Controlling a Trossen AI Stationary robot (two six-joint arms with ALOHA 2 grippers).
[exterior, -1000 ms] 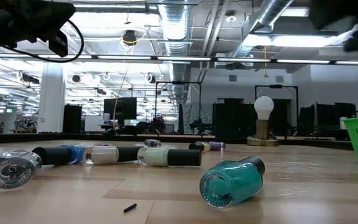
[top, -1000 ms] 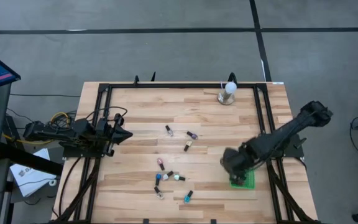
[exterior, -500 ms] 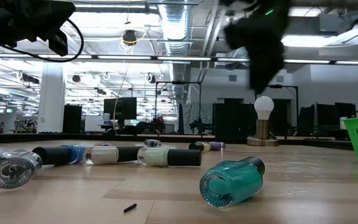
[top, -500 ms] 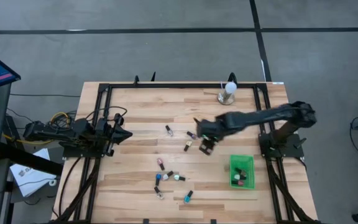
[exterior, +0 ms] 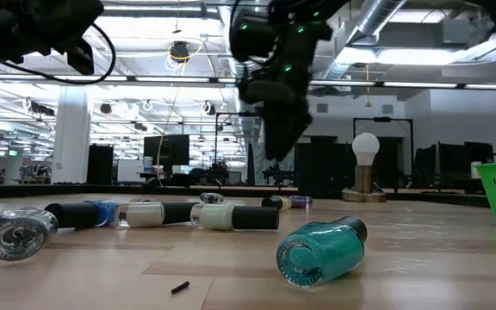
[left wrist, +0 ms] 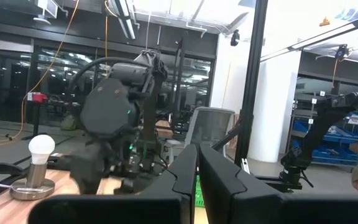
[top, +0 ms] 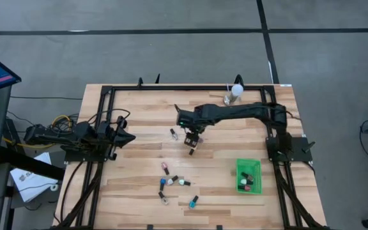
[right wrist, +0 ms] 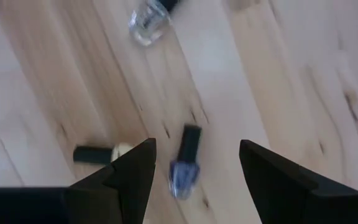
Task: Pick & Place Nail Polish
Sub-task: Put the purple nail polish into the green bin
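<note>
Right wrist view: open right end effector [right wrist: 193,163] hovers over a purple nail polish bottle [right wrist: 184,163]; likely light, slick glass, best pinched across its body.

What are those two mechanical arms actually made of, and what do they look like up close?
Both arms are dark, jointed segments. The right arm shows small green lights near its wrist; its tool ends in two flat, black, wedge-shaped fingers. The left arm trails looping black cables, with yellow wires near its base.
</note>
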